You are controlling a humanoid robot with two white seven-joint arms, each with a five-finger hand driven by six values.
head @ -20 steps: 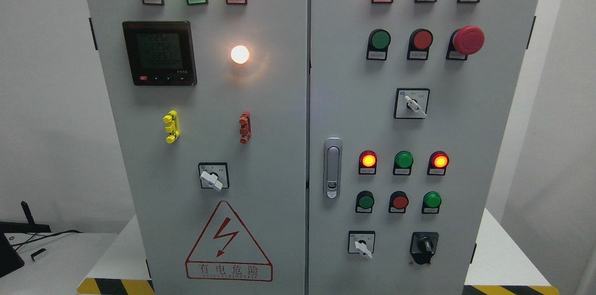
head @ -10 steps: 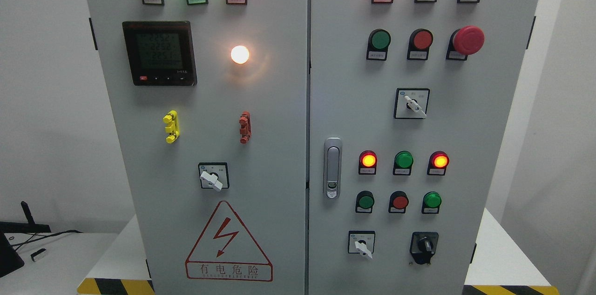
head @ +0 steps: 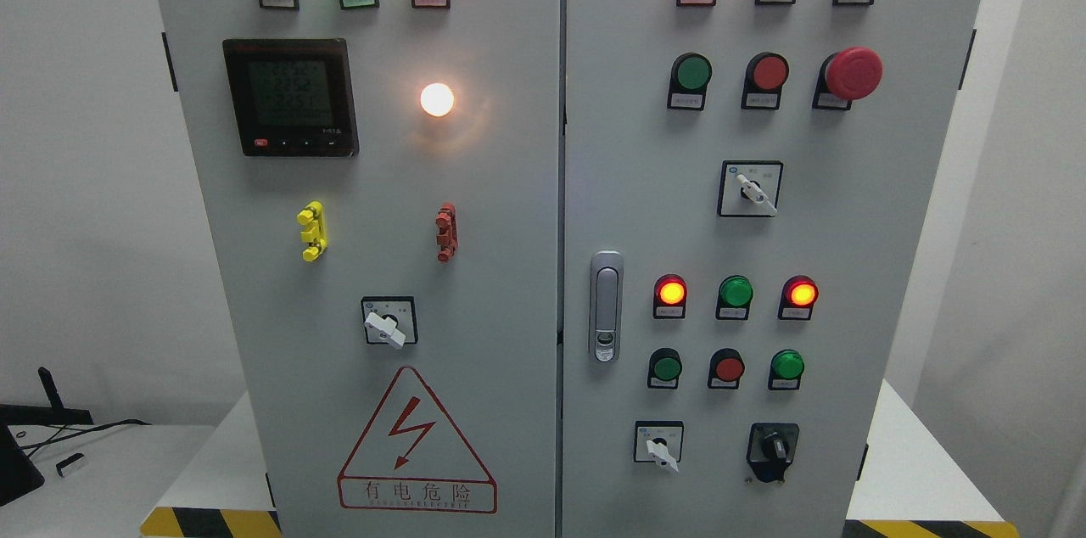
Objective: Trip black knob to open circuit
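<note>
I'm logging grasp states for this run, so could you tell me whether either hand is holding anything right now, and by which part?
Nothing is held: neither hand is in view. The black knob at the cabinet's lower right stands untouched.

Black knob (head: 773,446): small rotary selector on black square plate, low on right door of grey cabinet (head: 848,266), near bottom right corner. Sits right of white-handled selector (head: 660,445), below green button (head: 786,366). Short black handle stands roughly upright. Untouched, nothing in contact with it.
</note>
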